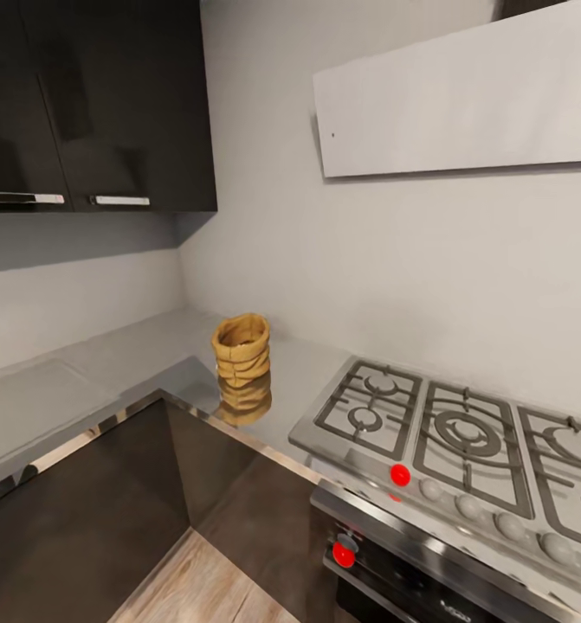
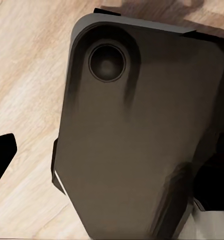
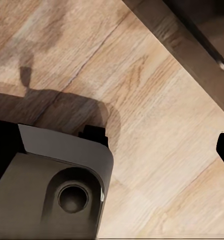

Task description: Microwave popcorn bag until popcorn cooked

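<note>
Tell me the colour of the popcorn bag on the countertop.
Tan-brown, burlap-like; the popcorn bag shows best in the head view.

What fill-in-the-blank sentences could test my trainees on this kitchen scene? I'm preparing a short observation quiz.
1. The popcorn bag stands upright on the ____ near the inner corner.
2. To the bag's right in the head view lies the gas ____, with grey grates.
3. The knob at the hob's front left is coloured ____.
4. Both wrist views look down on a ____ floor.

Missing words: countertop; hob; red; wood
</note>
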{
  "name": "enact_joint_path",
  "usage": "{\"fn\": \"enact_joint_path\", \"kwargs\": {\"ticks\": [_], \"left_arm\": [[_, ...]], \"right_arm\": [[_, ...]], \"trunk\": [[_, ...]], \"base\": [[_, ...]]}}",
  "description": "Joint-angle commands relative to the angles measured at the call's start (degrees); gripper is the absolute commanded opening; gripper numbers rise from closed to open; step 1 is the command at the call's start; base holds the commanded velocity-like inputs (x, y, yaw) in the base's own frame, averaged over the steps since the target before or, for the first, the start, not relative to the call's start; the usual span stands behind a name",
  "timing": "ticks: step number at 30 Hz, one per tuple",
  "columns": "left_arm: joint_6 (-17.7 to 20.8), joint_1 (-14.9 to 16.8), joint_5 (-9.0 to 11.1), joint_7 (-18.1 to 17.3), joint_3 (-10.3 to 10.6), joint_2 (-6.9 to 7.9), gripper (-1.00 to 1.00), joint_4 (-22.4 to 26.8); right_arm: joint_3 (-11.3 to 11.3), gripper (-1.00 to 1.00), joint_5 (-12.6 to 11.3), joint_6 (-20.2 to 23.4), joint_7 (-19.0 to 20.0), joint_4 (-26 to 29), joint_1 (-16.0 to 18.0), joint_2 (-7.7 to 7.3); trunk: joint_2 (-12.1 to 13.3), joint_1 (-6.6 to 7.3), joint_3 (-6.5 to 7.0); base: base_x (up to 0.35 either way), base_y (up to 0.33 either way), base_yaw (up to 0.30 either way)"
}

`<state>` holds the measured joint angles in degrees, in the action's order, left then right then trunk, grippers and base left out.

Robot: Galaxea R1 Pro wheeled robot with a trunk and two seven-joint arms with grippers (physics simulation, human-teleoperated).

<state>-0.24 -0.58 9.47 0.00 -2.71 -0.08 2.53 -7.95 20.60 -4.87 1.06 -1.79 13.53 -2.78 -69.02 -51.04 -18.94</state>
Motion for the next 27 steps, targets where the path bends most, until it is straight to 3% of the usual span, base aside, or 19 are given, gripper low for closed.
{"fn": "enact_joint_path", "kwargs": {"ticks": [1, 8, 27], "left_arm": [[-0.02, -0.04, 0.62, 0.00, -0.48, -0.01, 1.00, 0.11], [-0.02, -0.04, 1.31, 0.00, -0.88, -0.01, 1.00, 0.11], [-0.11, -0.04, 1.38, 0.08, -0.98, -0.01, 1.00, 0.08]], "right_arm": [[-0.49, 1.00, 0.35, -0.02, 0.18, -0.21, -0.01, -0.05], [-0.85, 1.00, -0.20, 0.57, 1.09, -0.23, -3.33, -0.03], [-0.92, 1.00, -0.56, 0.64, 0.65, -0.20, -3.64, 0.02]], "trunk": [[0.38, 0.22, 0.13], [3.19, 1.76, 1.39], [10.81, 5.93, 4.80]], "base": [[0.000, 0.000, 0.000], [0.000, 0.000, 0.000], [0.000, 0.000, 0.000]]}}
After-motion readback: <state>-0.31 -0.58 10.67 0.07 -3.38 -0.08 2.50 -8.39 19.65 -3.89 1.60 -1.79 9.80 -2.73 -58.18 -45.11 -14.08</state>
